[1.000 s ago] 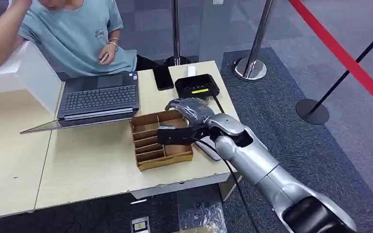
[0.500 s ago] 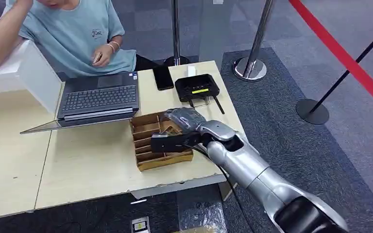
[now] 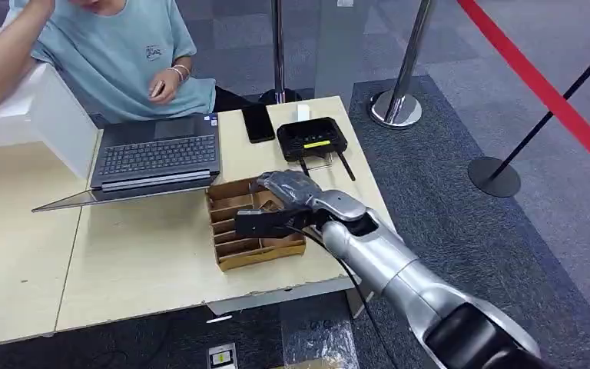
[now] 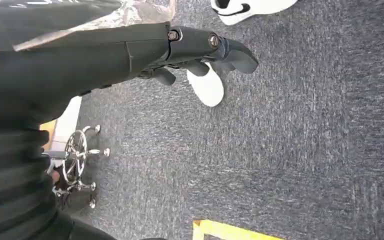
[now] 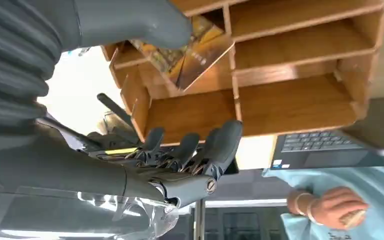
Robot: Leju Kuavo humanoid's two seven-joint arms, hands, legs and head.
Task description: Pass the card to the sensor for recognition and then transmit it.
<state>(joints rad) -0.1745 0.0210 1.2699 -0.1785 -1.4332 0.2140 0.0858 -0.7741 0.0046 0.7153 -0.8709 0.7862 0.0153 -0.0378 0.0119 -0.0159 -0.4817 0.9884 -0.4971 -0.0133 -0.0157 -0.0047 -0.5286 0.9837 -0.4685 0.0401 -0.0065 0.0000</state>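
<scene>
A patterned yellow-brown card (image 5: 192, 55) leans inside one compartment of the brown cardboard divider box (image 3: 255, 247) on the table. My right hand (image 3: 288, 189) hovers over the box's far right part; in the right wrist view its thumb (image 5: 130, 20) sits just above the card and its fingers (image 5: 190, 147) are spread, holding nothing. The black sensor (image 3: 311, 137) with a yellow strip lies beyond the box, apart from the hand. My left hand (image 4: 200, 50) hangs over the carpet with loosely extended fingers and nothing in it.
An open laptop (image 3: 157, 154) and a black phone (image 3: 258, 123) lie near the box. A person (image 3: 115, 54) sits behind the laptop. A white box (image 3: 46, 115) stands at the left. Chrome posts (image 3: 399, 100) with a red belt (image 3: 538, 77) stand right of the table.
My right hand has moved slightly left and down, staying above the divider box. The person's hand has shifted slightly.
</scene>
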